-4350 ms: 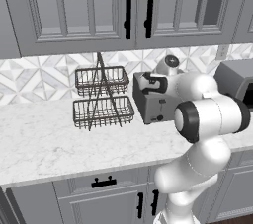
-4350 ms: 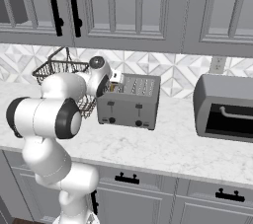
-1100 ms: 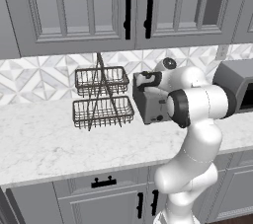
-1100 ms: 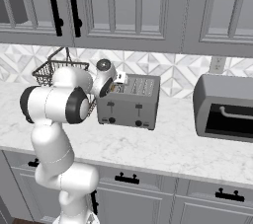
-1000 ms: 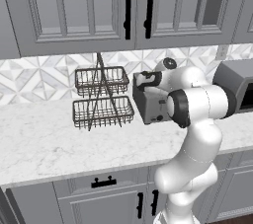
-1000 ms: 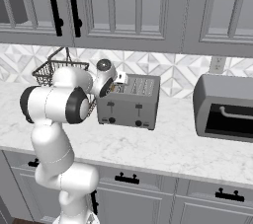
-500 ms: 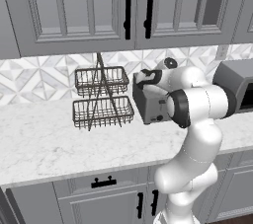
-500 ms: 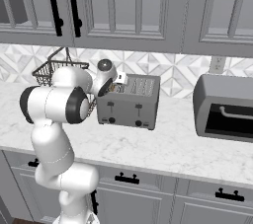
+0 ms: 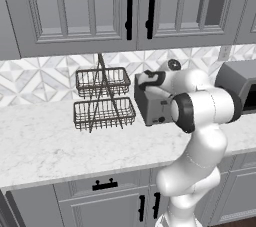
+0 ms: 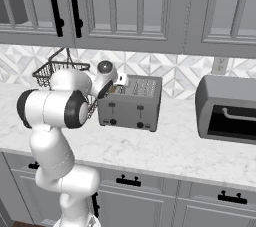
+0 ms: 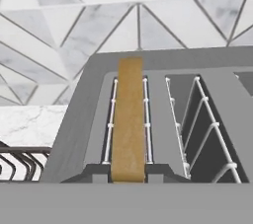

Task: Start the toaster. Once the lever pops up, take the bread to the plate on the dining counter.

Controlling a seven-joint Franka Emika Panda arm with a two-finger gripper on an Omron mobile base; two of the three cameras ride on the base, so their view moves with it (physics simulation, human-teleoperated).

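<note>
I see the toaster (image 10: 131, 102) on the marble worktop (image 10: 165, 151) against the tiled backsplash, bare worktop in front of it, with one two-tier wire basket (image 9: 104, 99) near one end and one toaster oven (image 10: 227, 109) near the other. One tan bread (image 11: 128, 119) slice stands upright in its left slot, beside an empty second slot. The gripper (image 10: 116, 86) hangs over the toaster's basket-side end; I cannot tell how its fingers stand.

White glossy arm (image 9: 200, 121), rounded segments, dark joint bands; dark end effector (image 9: 150, 78).
</note>
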